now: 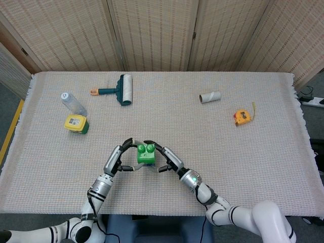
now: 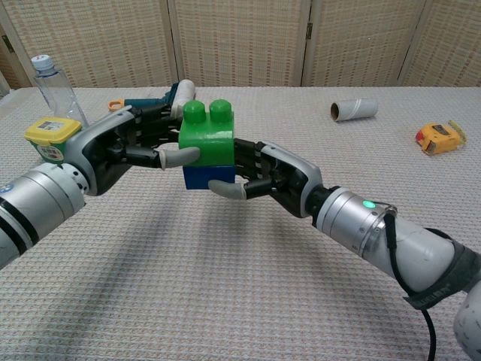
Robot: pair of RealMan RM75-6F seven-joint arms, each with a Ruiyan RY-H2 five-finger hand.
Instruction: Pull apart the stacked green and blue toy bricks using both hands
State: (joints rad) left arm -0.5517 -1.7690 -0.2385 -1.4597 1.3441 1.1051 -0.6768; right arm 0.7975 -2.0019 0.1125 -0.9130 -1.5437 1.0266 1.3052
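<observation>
While both hands clasped it, the stack hung above the table, green brick (image 2: 207, 132) on blue brick (image 2: 209, 176).
Left hand (image 2: 128, 145) held the green, right hand (image 2: 263, 176) the blue; a skewed pull risked one brick slipping out and dropping.

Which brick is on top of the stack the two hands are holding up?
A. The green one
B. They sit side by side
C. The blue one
A: in the chest view the green brick sits on the blue brick, held between the left hand and right hand.
</observation>
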